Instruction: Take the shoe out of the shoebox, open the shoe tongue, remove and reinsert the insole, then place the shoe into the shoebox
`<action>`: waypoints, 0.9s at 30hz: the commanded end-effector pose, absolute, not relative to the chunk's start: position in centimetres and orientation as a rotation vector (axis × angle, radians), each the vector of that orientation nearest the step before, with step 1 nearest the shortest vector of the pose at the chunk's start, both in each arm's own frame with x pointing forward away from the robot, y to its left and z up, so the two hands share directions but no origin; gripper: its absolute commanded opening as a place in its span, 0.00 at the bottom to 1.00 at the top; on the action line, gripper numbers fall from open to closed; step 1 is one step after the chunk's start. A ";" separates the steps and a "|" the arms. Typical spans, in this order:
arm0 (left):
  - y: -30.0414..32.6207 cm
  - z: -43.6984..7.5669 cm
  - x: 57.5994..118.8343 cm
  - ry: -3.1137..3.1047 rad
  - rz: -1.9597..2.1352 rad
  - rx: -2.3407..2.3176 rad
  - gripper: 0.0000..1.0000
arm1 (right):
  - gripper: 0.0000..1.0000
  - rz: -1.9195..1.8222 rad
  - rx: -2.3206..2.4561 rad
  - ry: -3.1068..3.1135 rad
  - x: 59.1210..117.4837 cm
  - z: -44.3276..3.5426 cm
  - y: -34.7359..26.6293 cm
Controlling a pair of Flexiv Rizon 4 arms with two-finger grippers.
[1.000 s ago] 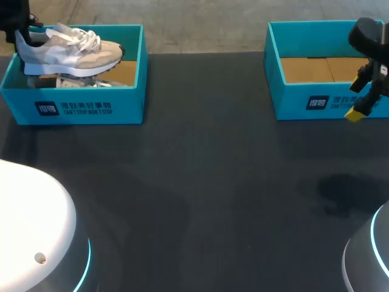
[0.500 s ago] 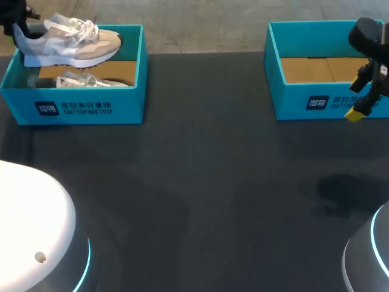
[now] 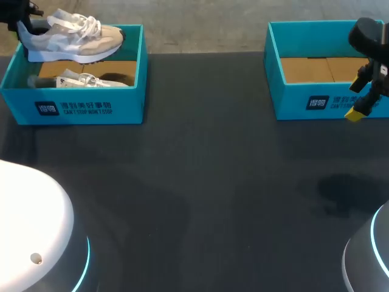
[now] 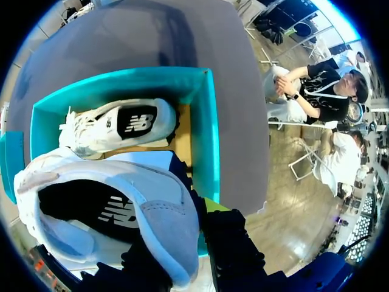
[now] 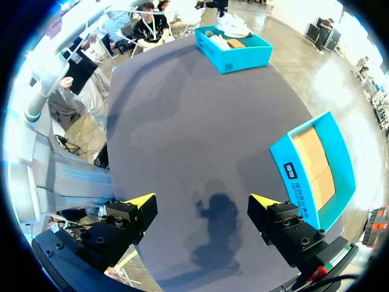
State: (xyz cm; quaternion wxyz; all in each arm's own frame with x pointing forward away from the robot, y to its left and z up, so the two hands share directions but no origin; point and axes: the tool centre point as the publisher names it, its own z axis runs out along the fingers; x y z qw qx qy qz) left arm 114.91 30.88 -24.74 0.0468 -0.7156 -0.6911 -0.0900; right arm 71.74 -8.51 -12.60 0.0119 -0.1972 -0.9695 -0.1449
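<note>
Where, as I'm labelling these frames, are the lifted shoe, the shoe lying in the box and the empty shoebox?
lifted shoe [image 3: 73,41]: head view, side of its upper.
shoe in the box [image 3: 79,80]: head view, its laced top.
empty shoebox [image 3: 292,100]: head view, its front wall.

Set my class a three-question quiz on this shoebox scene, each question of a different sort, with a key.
1. True or false: the right shoebox holds a shoe.
2. The left gripper is shut on: A) the heel of the lifted shoe; B) an insole; C) nothing.
3. Fill in: the fingers of the right gripper stand ___, with only bare table ahead of them.
Key: 1 false; 2 A; 3 open.
</note>
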 end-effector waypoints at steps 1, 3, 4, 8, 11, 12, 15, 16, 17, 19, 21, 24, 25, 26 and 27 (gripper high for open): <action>30.7 -25.0 116.3 -2.113 -0.264 -2.174 0.00 | 1.00 -0.445 -0.616 -3.020 72.0 -12.6 -8.4; 30.7 -25.2 116.8 -2.117 -0.268 -2.171 0.00 | 1.00 -0.445 -0.616 -3.020 72.0 -12.6 -8.4; 30.7 -25.3 117.0 -2.119 -0.270 -2.170 0.00 | 1.00 -0.445 -0.616 -3.020 72.0 -12.6 -8.4; 30.6 -25.8 117.7 -2.118 -0.279 -2.172 0.00 | 1.00 -0.445 -0.616 -3.020 72.0 -12.6 -8.4; 30.6 -26.3 118.3 -2.122 -0.292 -2.171 0.00 | 1.00 -0.445 -0.616 -3.020 72.0 -12.6 -8.4; 30.7 -26.5 118.5 -2.129 -0.298 -2.167 0.00 | 1.00 -0.445 -0.616 -3.020 72.0 -12.6 -8.4; 30.8 -27.1 119.1 -2.145 -0.306 -2.157 0.00 | 1.00 -0.445 -0.616 -3.020 72.0 -12.6 -8.4; 30.9 -27.2 119.3 -2.149 -0.292 -2.159 0.00 | 1.00 -0.445 -0.616 -3.020 72.0 -12.6 -8.4; 30.8 -27.4 119.4 -2.150 -0.307 -2.144 0.00 | 1.00 -0.445 -0.616 -3.020 72.0 -12.6 -8.4; 30.8 -27.8 119.5 -2.146 -0.308 -2.152 0.00 | 1.00 -0.445 -0.616 -3.020 72.0 -12.6 -8.4; 30.7 -28.2 119.5 -2.138 -0.313 -2.156 0.00 | 1.00 -0.445 -0.616 -3.020 72.0 -12.6 -8.4; 30.6 -28.8 119.6 -2.131 -0.318 -2.152 0.00 | 1.00 -0.445 -0.616 -3.020 72.0 -12.6 -8.4; 30.6 -29.0 119.6 -2.128 -0.318 -2.152 0.00 | 1.00 -0.445 -0.616 -3.020 72.0 -12.6 -8.4; 30.6 -29.2 119.6 -2.127 -0.318 -2.152 0.00 | 1.00 -0.445 -0.616 -3.020 72.0 -12.6 -8.4; 30.6 -29.3 119.5 -2.124 -0.316 -2.157 0.00 | 1.00 -0.445 -0.616 -3.020 72.0 -12.6 -8.4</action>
